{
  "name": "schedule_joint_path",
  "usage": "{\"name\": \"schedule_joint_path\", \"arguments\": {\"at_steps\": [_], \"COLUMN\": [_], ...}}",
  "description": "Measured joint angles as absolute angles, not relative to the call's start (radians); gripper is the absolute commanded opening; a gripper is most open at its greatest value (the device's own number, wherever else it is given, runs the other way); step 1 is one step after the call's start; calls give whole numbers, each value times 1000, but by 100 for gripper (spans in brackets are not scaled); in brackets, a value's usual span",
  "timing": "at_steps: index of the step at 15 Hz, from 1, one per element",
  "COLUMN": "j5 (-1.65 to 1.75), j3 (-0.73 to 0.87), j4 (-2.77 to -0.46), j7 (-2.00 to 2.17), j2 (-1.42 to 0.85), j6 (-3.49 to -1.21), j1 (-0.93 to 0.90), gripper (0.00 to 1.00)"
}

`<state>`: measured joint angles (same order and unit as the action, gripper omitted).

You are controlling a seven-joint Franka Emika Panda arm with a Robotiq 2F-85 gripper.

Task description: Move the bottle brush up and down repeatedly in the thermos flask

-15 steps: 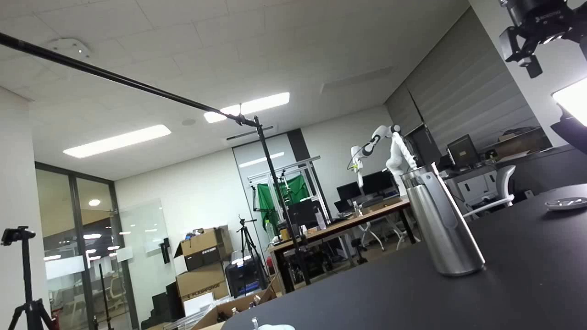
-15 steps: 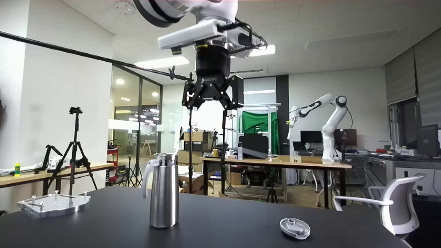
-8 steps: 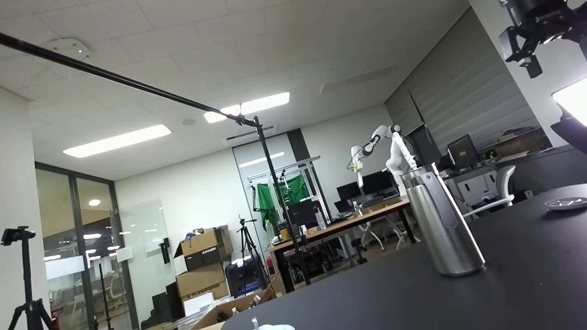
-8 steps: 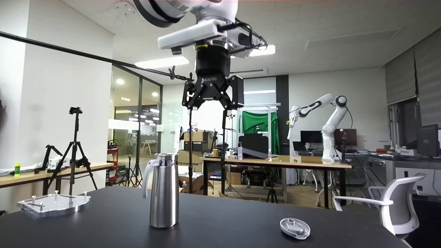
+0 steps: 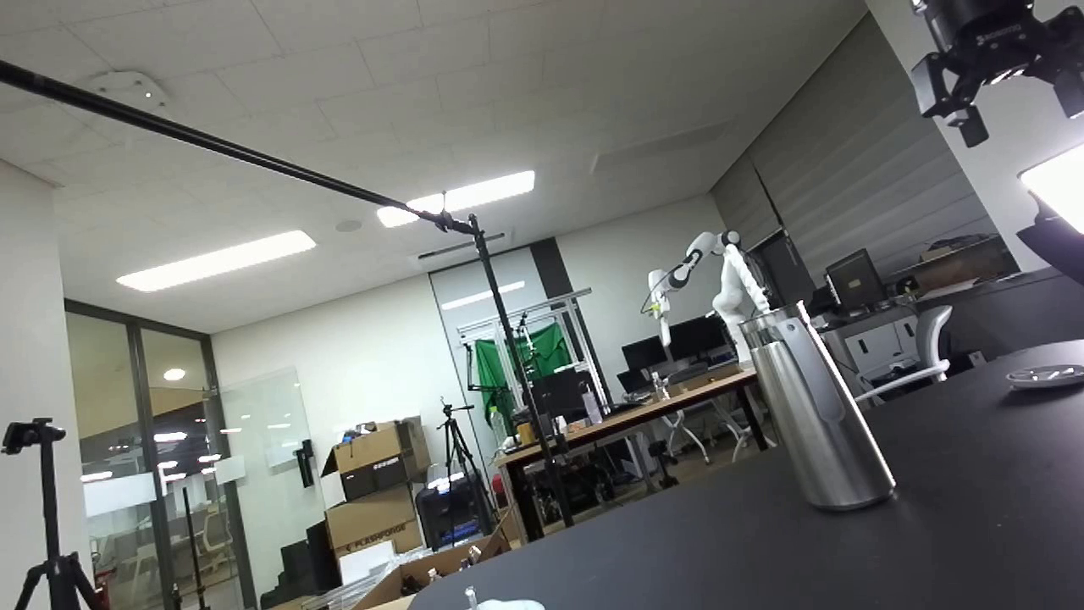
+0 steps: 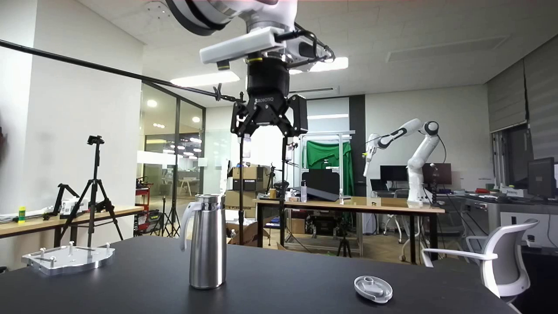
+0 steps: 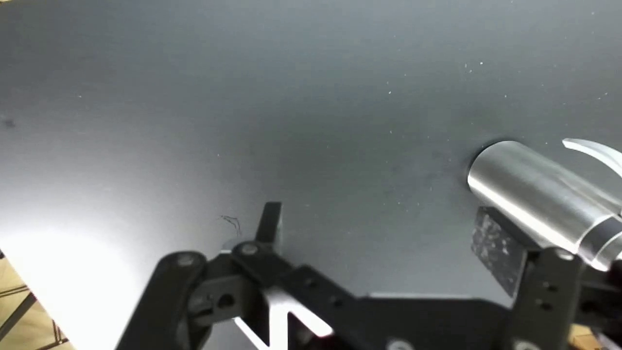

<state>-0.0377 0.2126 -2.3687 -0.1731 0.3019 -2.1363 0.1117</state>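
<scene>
below the hand (image 6: 269, 130), off-centre, the flask (image 6: 208, 246)

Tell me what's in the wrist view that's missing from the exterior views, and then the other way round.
Only the wrist view: a thin dark squiggle, too fine to identify, on the tabletop, and the patchy face of one of the fingers.

Only the exterior views: a second robot arm in the background, a green cloth, a white-framed chair, and the top of the thermos flask, which the wrist view's edge cuts off.

Shared: the flask's steel body and handle, the dark tabletop, and the fingers standing apart.
</scene>
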Motion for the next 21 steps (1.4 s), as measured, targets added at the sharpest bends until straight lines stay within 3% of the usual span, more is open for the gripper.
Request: {"name": "schedule_joint_path", "arguments": {"at_steps": [8, 16, 21], "j5": [-33, -14, -20], "j3": [79, -56, -76], "j4": [-2101, -1680, -1549], "j7": [-146, 34, 72], "j2": [163, -112, -255], "j6": [-2110, -1872, -1824], "j1": [49, -54, -98], "gripper": [100, 100, 100]}}
